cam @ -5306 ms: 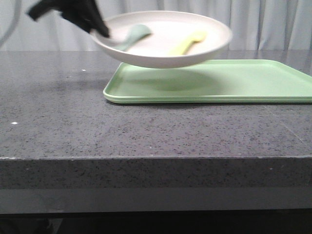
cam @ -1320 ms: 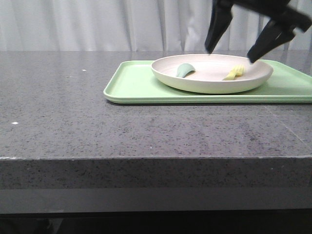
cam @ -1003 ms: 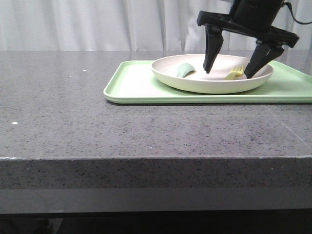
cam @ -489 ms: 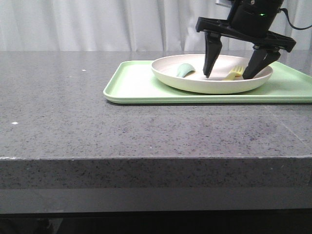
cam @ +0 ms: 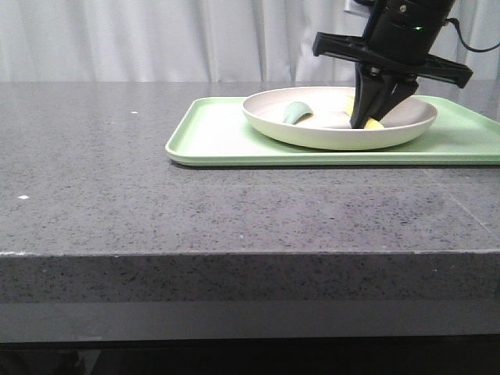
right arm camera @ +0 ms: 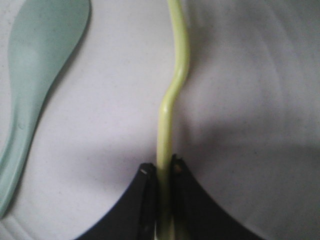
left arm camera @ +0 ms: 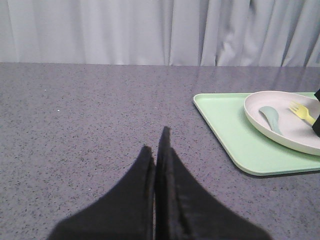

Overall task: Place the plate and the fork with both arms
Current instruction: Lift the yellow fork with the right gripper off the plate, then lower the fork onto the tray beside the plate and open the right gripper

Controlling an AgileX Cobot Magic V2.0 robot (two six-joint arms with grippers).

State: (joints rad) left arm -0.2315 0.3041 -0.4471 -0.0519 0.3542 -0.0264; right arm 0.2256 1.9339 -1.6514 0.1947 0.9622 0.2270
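The cream plate (cam: 328, 134) rests on the light green tray (cam: 234, 141); it also shows in the left wrist view (left arm camera: 295, 135) and fills the right wrist view (right arm camera: 250, 100). My right gripper (cam: 369, 123) is down inside the plate, shut on the handle of the pale yellow fork (right arm camera: 172, 95), which lies in the plate. The fork's tines show in the left wrist view (left arm camera: 300, 111). My right gripper's tips (right arm camera: 163, 170) pinch the handle. My left gripper (left arm camera: 156, 145) is shut and empty over the bare counter, well to the left of the tray.
A small teal-green curved piece (cam: 297, 112) lies in the plate's left half, also seen in the right wrist view (right arm camera: 35, 75). The tray (left arm camera: 230, 130) sits at the counter's back right. A white curtain hangs behind the dark speckled counter (cam: 117, 195).
The left arm set the plate on the tray and withdrew. My right gripper came down open into the plate and has closed on the fork's handle.
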